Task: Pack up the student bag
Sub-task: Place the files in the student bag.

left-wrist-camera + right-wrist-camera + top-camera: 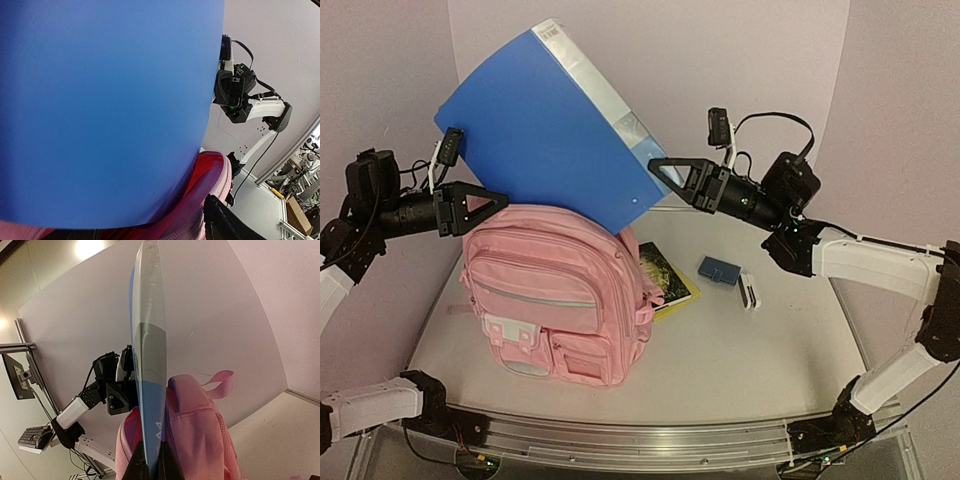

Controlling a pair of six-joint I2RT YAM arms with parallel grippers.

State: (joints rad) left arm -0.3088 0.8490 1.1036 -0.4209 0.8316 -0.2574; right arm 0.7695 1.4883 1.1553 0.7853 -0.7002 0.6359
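The pink student bag (555, 300) stands upright at the table's left, its top open. My right gripper (655, 165) is shut on the right edge of a large blue binder (540, 130) and holds it tilted, lower corner inside the bag's mouth. The right wrist view shows the binder (150, 340) edge-on between my fingers, next to the bag (200, 425). My left gripper (503, 200) holds the bag's front top rim. In the left wrist view one finger (225, 225) lies outside the rim (210, 175). The binder (100, 100) hides the other finger.
A dark book with a yellow edge (665, 275) lies half behind the bag. A small blue case (720, 270) and a white object (748, 290) lie right of it on the grey table (770, 350). Walls stand close behind and beside.
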